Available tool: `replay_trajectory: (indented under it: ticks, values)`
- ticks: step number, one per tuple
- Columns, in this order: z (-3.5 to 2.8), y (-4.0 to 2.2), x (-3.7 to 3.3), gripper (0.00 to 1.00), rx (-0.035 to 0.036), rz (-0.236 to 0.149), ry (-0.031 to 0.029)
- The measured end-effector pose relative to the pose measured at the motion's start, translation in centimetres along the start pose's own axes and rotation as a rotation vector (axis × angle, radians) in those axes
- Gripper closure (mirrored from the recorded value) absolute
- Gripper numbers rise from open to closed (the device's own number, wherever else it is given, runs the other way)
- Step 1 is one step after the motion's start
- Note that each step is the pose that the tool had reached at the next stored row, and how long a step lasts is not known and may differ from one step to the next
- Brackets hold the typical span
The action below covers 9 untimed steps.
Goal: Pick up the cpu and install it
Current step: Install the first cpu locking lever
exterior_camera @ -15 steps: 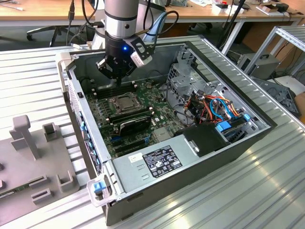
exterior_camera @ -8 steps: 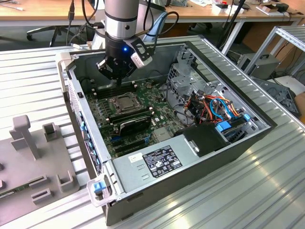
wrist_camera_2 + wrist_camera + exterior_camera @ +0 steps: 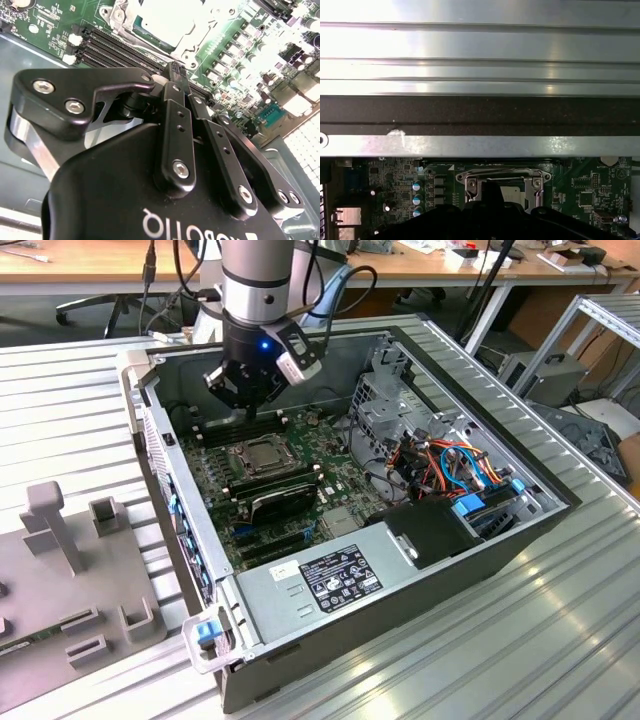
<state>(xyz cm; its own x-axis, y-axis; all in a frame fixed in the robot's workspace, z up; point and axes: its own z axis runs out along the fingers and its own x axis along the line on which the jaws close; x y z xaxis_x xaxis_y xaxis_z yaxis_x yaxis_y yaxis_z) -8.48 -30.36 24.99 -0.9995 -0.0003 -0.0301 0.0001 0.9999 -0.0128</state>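
Open computer case (image 3: 480, 570) on ribbed surface (image 3: 560, 640), gripper (image 3: 250, 412) above seated cpu (image 3: 262, 453), jaws together, empty.

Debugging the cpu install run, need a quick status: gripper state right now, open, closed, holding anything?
Gripper: shut, fingers together with nothing visible between them; it hangs over the motherboard beside the socket, where the cpu sits.

**Arm and pincer: appearance**

Arm (image 3: 255, 275): silver-grey cylindrical tube, darker band at the wrist joint, small blue light lit just below. Black cables loop off both sides. Pincer (image 3: 175, 75): matte black body, curved linkage bars fastened with silver hex-socket screws; polished metal ring at one pivot; white lettering on the housing.
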Motion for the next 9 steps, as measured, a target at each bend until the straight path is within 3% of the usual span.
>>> replay_trajectory:
  ticks: [9]
  values:
    - [0.18, 0.01, -0.59, 0.89, -0.0001, 0.000, 0.0000]
